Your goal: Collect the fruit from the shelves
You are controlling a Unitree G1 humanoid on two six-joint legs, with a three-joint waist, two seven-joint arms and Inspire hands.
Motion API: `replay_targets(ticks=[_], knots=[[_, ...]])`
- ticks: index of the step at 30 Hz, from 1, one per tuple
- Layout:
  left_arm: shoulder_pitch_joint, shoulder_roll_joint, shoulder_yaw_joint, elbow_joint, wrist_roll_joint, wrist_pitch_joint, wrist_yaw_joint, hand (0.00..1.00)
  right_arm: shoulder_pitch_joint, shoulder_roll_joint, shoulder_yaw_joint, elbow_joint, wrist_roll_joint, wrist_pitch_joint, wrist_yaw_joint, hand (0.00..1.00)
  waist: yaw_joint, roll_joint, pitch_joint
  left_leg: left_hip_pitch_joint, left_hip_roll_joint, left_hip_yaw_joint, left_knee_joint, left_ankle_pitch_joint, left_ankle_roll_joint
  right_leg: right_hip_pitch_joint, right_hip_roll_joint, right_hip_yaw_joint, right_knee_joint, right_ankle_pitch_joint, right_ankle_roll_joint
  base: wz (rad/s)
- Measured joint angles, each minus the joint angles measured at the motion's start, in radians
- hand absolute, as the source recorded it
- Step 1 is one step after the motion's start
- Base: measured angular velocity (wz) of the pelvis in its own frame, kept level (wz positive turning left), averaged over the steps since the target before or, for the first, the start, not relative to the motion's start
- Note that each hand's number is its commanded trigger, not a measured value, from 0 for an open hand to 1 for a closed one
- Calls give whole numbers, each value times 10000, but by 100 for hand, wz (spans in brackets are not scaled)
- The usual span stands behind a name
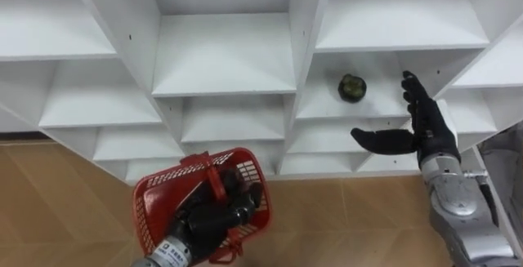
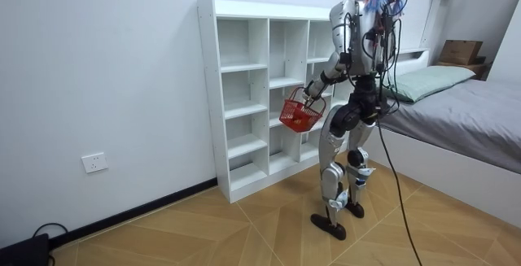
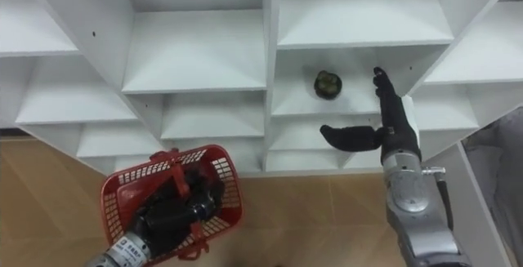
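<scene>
Standing close up to a tall white wooden shelf unit (image 1: 225, 55) of open compartments, set against a white wall, with wood-patterned floor (image 2: 244, 225) underfoot.

In a compartment of the right-hand column, resting on the shelf board: one small dark green round fruit (image 1: 352, 87), alone, set back from the front edge. Hemmed in by the column's upright divider on its left and the next shelf board overhead.

Just right of the fruit and nearer the front, the right hand (image 1: 429, 136): spread wide, fingers straight and pointing up into the compartment, thumb out sideways below the fruit. Near the fruit but apart from it, holding nothing.

Lower left, in front of the bottom shelves: a red plastic mesh basket (image 1: 145, 206) with a hoop handle, carried by the left hand (image 1: 214, 218), fingers curled round that handle. Impossible to tell what lies inside, behind the dark hand.

Close by on the room view's right, a grey-covered bed (image 2: 464, 111) with a pale green pillow (image 2: 427, 79) and a brown cardboard box (image 2: 460, 52) at its head. Low on the wall at the room view's left, a white wall socket (image 2: 94, 163).
</scene>
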Motion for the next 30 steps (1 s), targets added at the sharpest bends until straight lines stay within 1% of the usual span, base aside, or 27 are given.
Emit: replay_targets(ticks=[2,4,6,9,10,12,14,16,18,22,26,30], knots=[[-208,5,1,277,9,40,1,100,-76,-1,4,177,-1,0,-60,0,37,3,2,-133,-4,-78,49,0,0,-91,-12,-77,48,-6,-10,11],[-466,3,-32,543,27,47,3,100,-309,-3,27,430,3,2,-133,0,168,5,11,-357,-4,-67,154,0,0,-332,-39,-101,131,-26,-34,0],[-632,-52,-51,767,25,52,3,100,-518,-2,28,799,4,18,-175,0,254,3,35,-381,1,-70,180,1,1,-354,-46,-117,170,-40,-51,3],[-674,-44,-26,826,26,52,3,100,-768,-3,24,994,5,49,-309,0,272,-9,42,-533,8,-66,295,0,1,-471,-97,-204,342,-144,-77,10],[-681,-44,-26,826,25,52,3,100,-899,-3,24,1119,10,50,-391,0,295,-23,76,-560,15,-65,303,1,1,-507,-97,-219,371,-150,-87,7],[-670,-44,-35,827,21,64,3,100,-975,-3,26,1180,9,50,-527,0,364,-40,90,-601,15,-64,336,0,0,-554,-115,-234,445,-201,-96,6],[-741,-52,-28,836,27,63,3,100,-1082,-5,17,1167,17,50,-640,0,395,-45,102,-795,15,-93,438,0,0,-715,-142,-300,518,-226,-105,9],[-970,-56,-124,1081,53,67,4,100,-1136,-5,26,1194,20,49,-683,0,484,-54,125,-946,12,-110,509,0,0,-856,-158,-315,638,-231,-113,6],[-1039,-49,-150,1188,59,68,9,100,-1282,-9,31,1403,27,49,-709,0,547,-56,126,-978,10,-84,511,0,1,-901,-161,-279,653,-232,-111,-2],[-1101,-26,-135,1290,49,85,17,100,-1771,-43,39,1609,40,56,-1078,0,582,-62,141,-1225,7,-55,551,11,17,-1201,-167,-223,789,-231,-114,-2],[-1120,-24,-137,1306,49,101,23,100,-1917,-45,40,1832,70,57,-1282,0,635,-63,158,-1261,8,-56,552,10,17,-1231,-167,-222,758,-248,-121,0],[-1355,-25,-177,1529,35,104,68,100,-1920,-52,40,1863,119,76,-1563,0,785,-59,164,-1431,5,-54,564,11,17,-1421,-179,-223,796,-248,-122,0]])
